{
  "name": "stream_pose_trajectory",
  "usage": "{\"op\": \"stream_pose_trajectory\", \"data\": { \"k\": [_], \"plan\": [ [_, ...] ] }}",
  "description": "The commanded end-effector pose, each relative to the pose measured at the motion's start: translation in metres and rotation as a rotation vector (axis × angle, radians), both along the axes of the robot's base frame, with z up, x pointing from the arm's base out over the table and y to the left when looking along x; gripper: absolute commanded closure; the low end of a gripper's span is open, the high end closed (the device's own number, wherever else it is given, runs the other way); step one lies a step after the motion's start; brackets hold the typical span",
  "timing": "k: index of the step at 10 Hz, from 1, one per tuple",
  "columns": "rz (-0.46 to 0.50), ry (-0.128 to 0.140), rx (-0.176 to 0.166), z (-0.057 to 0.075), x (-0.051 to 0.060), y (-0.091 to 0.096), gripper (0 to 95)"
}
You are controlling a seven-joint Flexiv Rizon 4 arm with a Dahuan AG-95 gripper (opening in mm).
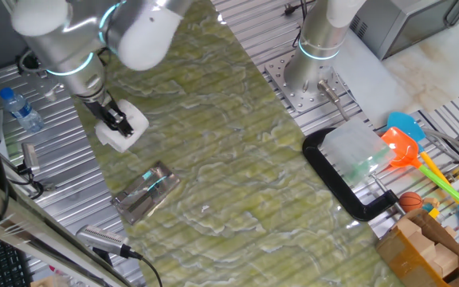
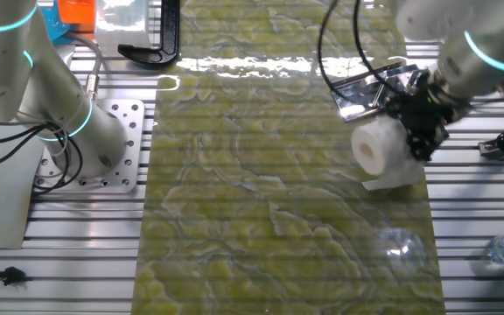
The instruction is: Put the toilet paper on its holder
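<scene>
Left to right in one fixed view: water bottle (image 1: 21, 109) with blue cap is lying on the slatted rail at far left, out of the way. Next, the gripper (image 1: 116, 120) is clamping the toilet paper (image 1: 124, 126), fingers closed on the roll's side. Roll is lifted above the mat edge, not touching. A loose tail of paper is hanging under it in the other fixed view (image 2: 383, 147), core opening facing outward, probably so the bar can thread through it.

The holder (image 1: 144, 192) is lying flat on the mat just beside the roll, toward the camera, apart from it. Path between them is looking open.

Further right: second arm's base (image 1: 313, 68) is standing well apart, then the black C-clamp (image 1: 343, 185) around a clear plastic block, and coloured toys (image 1: 421, 163) at the far right. None of these are blocking.

Judgement: the holder is loose and may slide when the roll is pushed on.
</scene>
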State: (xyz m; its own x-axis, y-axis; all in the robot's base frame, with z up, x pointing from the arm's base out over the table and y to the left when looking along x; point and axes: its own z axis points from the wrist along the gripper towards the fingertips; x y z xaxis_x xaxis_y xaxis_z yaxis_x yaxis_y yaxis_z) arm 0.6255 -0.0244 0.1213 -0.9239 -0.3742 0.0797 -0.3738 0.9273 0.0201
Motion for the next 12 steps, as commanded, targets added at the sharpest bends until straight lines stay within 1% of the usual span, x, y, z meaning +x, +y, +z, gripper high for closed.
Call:
{"op": "stream_pose_trajectory", "data": {
  "k": [1, 2, 3, 4, 5, 7, 8, 9, 10, 11, 12],
  "plan": [
    [-0.016, 0.006, -0.009, -0.002, -0.005, 0.005, 95.0],
    [-0.018, 0.006, -0.012, -0.003, -0.008, 0.007, 95.0],
    [-0.023, 0.006, -0.02, -0.005, -0.015, 0.01, 95.0],
    [-0.023, 0.005, -0.023, -0.006, -0.016, 0.01, 95.0],
    [-0.022, 0.005, -0.026, -0.005, -0.02, 0.013, 95.0],
    [-0.011, -0.01, -0.018, 0.004, -0.027, 0.019, 95.0],
    [-0.003, -0.007, -0.017, 0.009, -0.033, 0.023, 95.0],
    [0.002, -0.003, -0.019, 0.009, -0.041, 0.028, 95.0],
    [0.014, -0.021, -0.011, 0.003, -0.053, 0.033, 95.0],
    [0.01, -0.037, 0.006, -0.003, -0.064, 0.038, 95.0],
    [0.001, -0.043, 0.002, -0.011, -0.077, 0.047, 95.0]
  ]
}}
